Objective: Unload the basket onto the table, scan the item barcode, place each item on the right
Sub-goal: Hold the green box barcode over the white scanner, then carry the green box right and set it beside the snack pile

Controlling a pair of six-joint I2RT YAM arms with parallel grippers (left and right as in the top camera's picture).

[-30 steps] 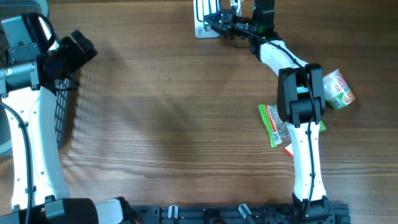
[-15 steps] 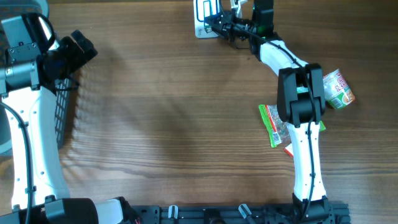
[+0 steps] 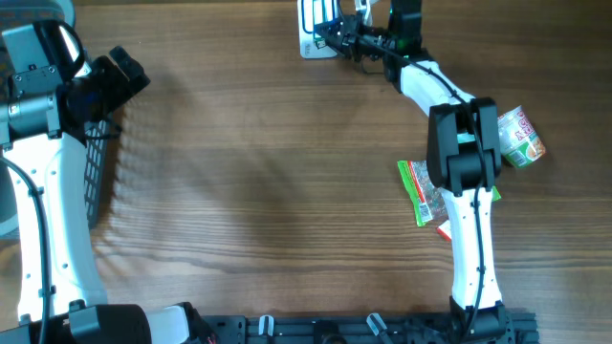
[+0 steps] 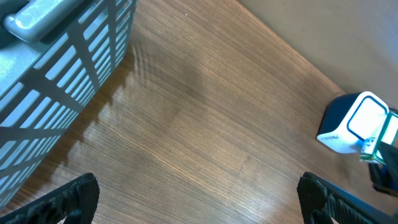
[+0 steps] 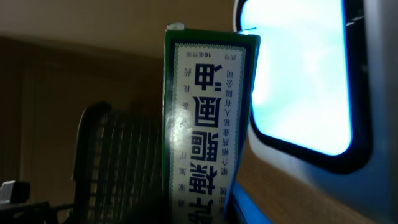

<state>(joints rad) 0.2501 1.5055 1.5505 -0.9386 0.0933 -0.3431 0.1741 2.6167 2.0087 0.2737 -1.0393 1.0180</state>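
The right gripper (image 3: 337, 36) is clamped on the small green cardboard box (image 5: 205, 124) with a white printed label, holding it upright just beside the lit window of the white-and-blue barcode scanner (image 5: 298, 74) at the far edge of the wooden table (image 3: 268, 191); the left gripper (image 4: 199, 202) hangs with jaws spread wide, empty, near the grey slatted plastic basket (image 4: 56, 68); a green snack packet (image 3: 418, 191) lies beside the right arm.

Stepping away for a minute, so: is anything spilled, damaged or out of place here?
Nothing stands out. The right gripper holds the green box at the scanner. The packets lie loose by the right arm, one partly under it, nothing spilled.
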